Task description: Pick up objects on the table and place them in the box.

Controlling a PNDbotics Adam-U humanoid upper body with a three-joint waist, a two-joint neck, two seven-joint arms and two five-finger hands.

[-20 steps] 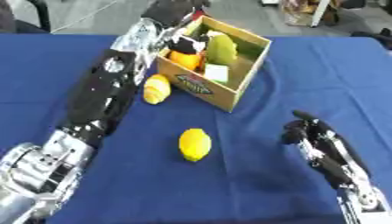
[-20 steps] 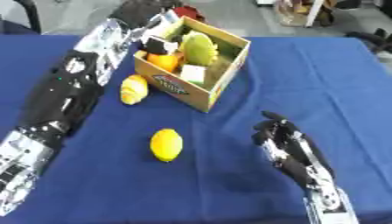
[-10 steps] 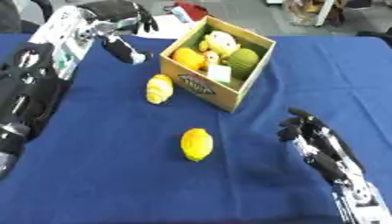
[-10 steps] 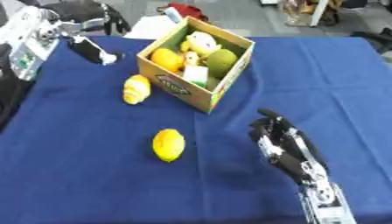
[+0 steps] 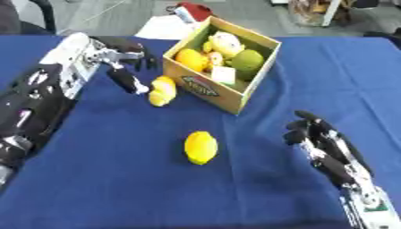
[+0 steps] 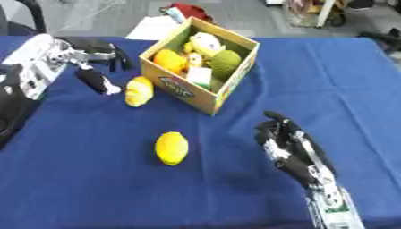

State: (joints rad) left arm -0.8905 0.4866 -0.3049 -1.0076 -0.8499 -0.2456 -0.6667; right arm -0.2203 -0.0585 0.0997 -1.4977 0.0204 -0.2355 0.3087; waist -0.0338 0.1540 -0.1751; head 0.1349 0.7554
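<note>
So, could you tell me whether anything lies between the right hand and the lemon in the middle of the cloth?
Nothing visible does. The right hand hovers open above the blue cloth, and only bare cloth separates it from the lemon. The box stands farther back, clear of that line.

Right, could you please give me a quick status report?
Left hand open, beside yellow fruit at box. Right hand open, idle. Lemon on table, unobstructed.

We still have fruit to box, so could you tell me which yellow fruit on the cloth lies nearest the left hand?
The yellow fruit against the box, beside the left hand; the lemon lies alone mid-cloth.
</note>
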